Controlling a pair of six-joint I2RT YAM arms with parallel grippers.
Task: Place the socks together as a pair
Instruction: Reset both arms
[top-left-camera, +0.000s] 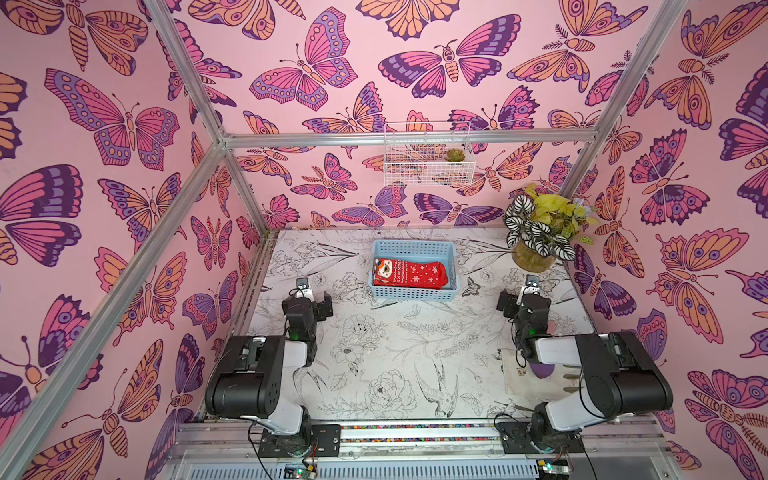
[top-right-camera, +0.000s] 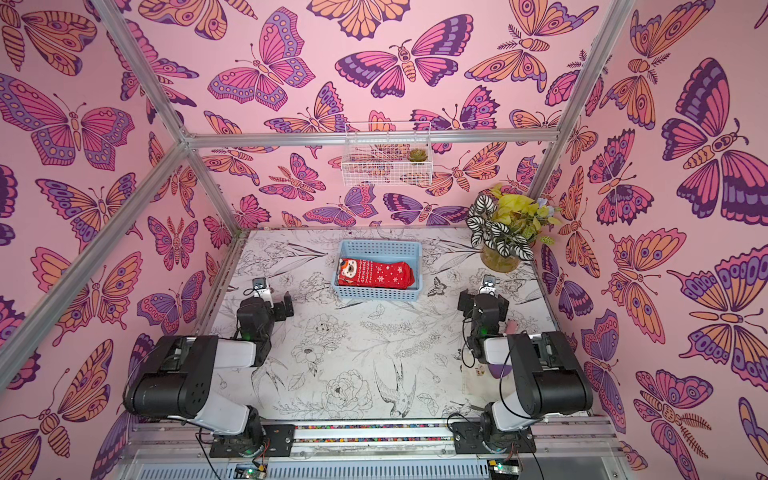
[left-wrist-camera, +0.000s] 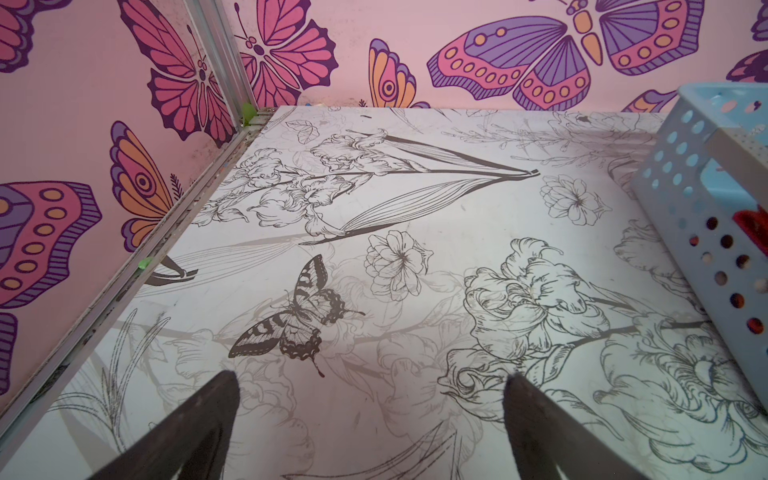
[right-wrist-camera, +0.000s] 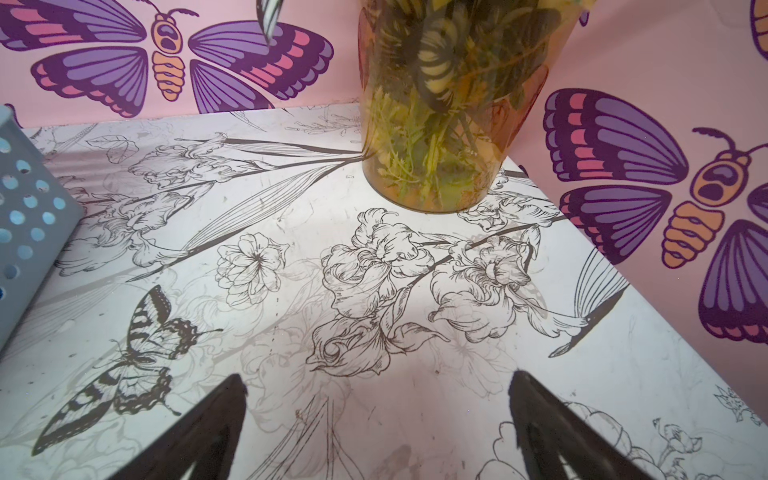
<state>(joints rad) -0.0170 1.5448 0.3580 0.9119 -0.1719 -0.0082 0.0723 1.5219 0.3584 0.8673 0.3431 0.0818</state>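
The socks (top-left-camera: 409, 272) lie flat in a blue perforated basket (top-left-camera: 415, 248) at the back middle of the table, seen in both top views. The top one (top-right-camera: 376, 273) is red with white snowflakes and an animal-face cuff; how many lie beneath is hidden. A red scrap of sock (left-wrist-camera: 754, 224) shows over the basket wall (left-wrist-camera: 685, 178) in the left wrist view. My left gripper (top-left-camera: 315, 293) hangs open to the left of the basket, nothing between its fingers (left-wrist-camera: 220, 399). My right gripper (top-left-camera: 519, 293) hangs open to its right, also empty (right-wrist-camera: 378, 380).
A glass vase of striped and yellow leaves (top-left-camera: 536, 232) stands at the back right corner, close ahead of the right gripper (right-wrist-camera: 440, 124). A white wire basket (top-left-camera: 428, 166) with a small succulent hangs on the back wall. A purple item (top-left-camera: 540, 369) lies under the right arm.
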